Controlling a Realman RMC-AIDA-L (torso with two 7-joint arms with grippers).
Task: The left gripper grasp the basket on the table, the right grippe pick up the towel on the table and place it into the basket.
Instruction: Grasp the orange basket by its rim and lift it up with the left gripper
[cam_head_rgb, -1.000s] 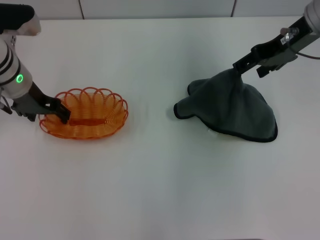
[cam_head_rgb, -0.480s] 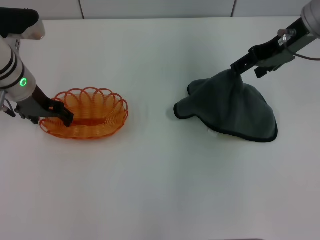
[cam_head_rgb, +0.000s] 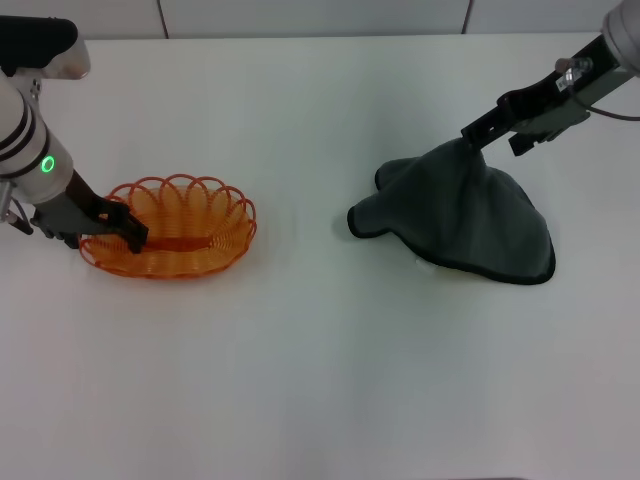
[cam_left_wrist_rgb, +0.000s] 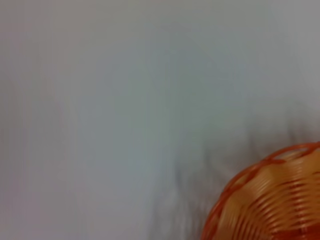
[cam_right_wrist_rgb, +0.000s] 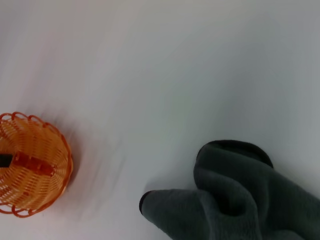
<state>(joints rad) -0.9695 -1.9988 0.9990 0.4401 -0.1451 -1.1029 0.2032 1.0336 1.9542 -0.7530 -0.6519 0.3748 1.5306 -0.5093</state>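
Grey towel (cam_head_rgb: 470, 215) lay on the table below my right end effector (cam_head_rgb: 470, 136), which stayed open above it; left end effector (cam_head_rgb: 128, 232) stayed open at basket (cam_head_rgb: 190, 235).

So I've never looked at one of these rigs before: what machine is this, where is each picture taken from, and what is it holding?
This is a robot with two arms, each ending in a black two-fingered pincer. The wide picture comes from a camera on its head, looking down at a white table. The other two come from cameras on its wrists, so they show close, odd-angled views of the same things.

Two things lie on the table. At the robot's left is an orange wire basket, and the left pincer is open at its rim. At the right is a dark grey-green towel. The right pincer is open above it and holds nothing, while the towel rests on the table.

The left wrist view shows only a corner of the basket; the right wrist view shows both towel and basket.
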